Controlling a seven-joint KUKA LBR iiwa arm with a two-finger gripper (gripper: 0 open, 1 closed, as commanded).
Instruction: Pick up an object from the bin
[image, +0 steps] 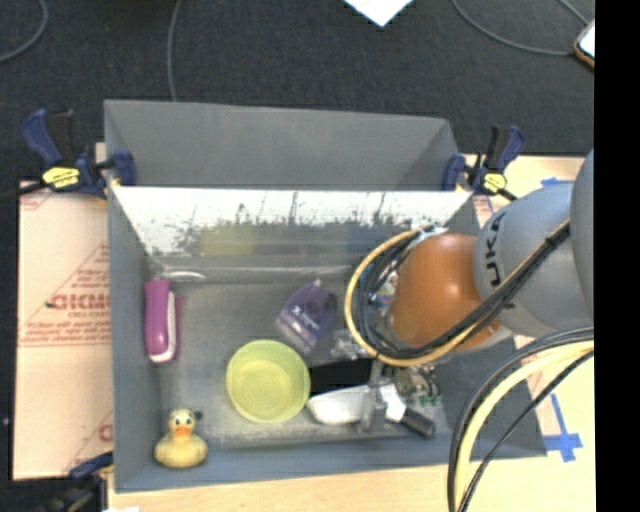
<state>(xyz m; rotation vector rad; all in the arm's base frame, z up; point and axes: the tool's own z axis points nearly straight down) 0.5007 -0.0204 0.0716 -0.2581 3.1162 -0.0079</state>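
Note:
My gripper (398, 396) is low in the bin's front right part, just under the orange wrist cover. Touching it on its left lies a white rounded object (336, 406), and above that a flat black object (338, 376). A dark piece (420, 425) sticks out to the gripper's lower right. A lime-green bowl (267, 380) sits left of these, mouth up. A translucent purple object (306, 313) lies behind the bowl, close to the arm's cables. Whether anything is gripped is hidden.
A pink-and-white brush (159, 320) lies along the left wall. A yellow rubber duck (181, 441) stands in the front left corner. The arm and its cable loops cover the bin's right side.

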